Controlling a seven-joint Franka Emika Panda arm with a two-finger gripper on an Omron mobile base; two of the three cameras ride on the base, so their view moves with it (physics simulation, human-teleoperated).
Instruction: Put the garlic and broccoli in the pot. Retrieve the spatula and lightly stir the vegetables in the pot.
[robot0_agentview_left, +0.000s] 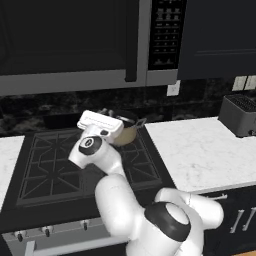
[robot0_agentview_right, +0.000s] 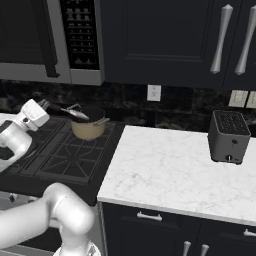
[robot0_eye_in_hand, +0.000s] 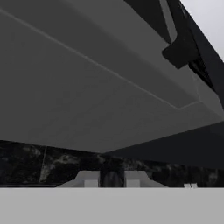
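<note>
L base: pot (robot0_agentview_left: 126, 135), round, tan, on stove (robot0_agentview_left: 45, 170) rear-right burner, partly behind arm.
R base: pot's grey loop handles; boxy toaster (robot0_agentview_right: 228, 136) on marble worktop (robot0_agentview_right: 170, 170).
Hand view: hand (robot0_eye_in_hand: 111, 179) closed on spatula handle; microwave underside (robot0_eye_in_hand: 87, 87) above.

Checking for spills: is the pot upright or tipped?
Upright: the small tan pot sits level on the stove grate, dark rim facing up.

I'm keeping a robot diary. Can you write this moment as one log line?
gripper: shut, holding spatula | spatula tip: in pot | pot: on stove | step: stirring
</note>
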